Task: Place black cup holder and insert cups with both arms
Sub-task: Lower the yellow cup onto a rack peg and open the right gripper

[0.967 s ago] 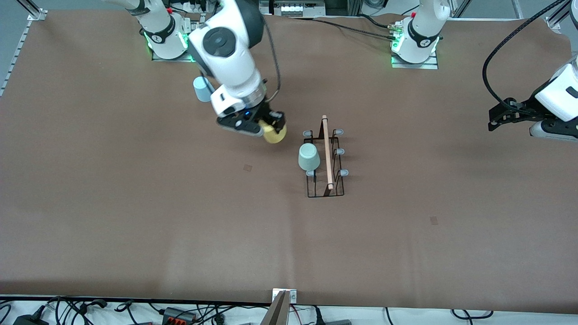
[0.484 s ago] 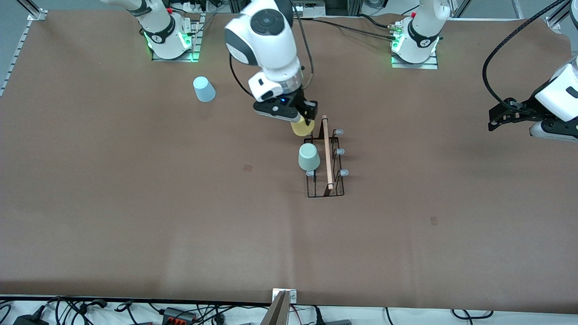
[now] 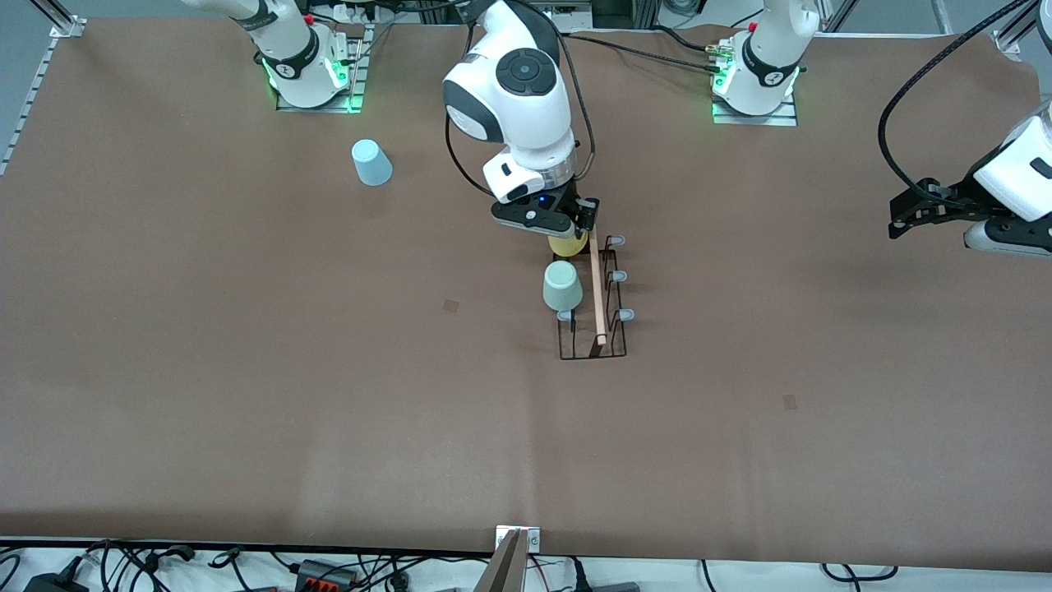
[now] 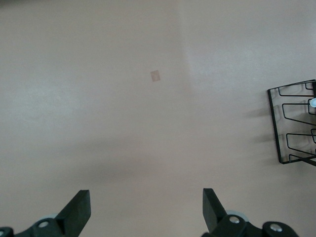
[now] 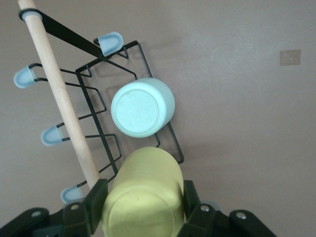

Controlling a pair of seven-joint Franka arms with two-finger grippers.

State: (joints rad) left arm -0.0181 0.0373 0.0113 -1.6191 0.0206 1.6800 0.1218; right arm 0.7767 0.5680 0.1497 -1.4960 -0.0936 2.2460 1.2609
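yellow cup (image 3: pixel 567 244) now over black cup holder (image 3: pixel 593 329)

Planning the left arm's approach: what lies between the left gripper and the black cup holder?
Only bare brown table lies between the left gripper and the black cup holder, as the front view shows.

Surface (image 3: pixel 246 370) plain brown. Rack (image 3: pixel 592 349) black wire, light wood rod (image 3: pixel 596 279), pale grey-blue prong tips (image 3: pixel 616 241). Cups: pale green (image 3: pixel 562 285), yellow (image 3: pixel 567 244), light blue (image 3: pixel 371 162) at upper left. Arms white, end effectors black: right (image 3: pixel 567 224), left (image 3: pixel 904 220).
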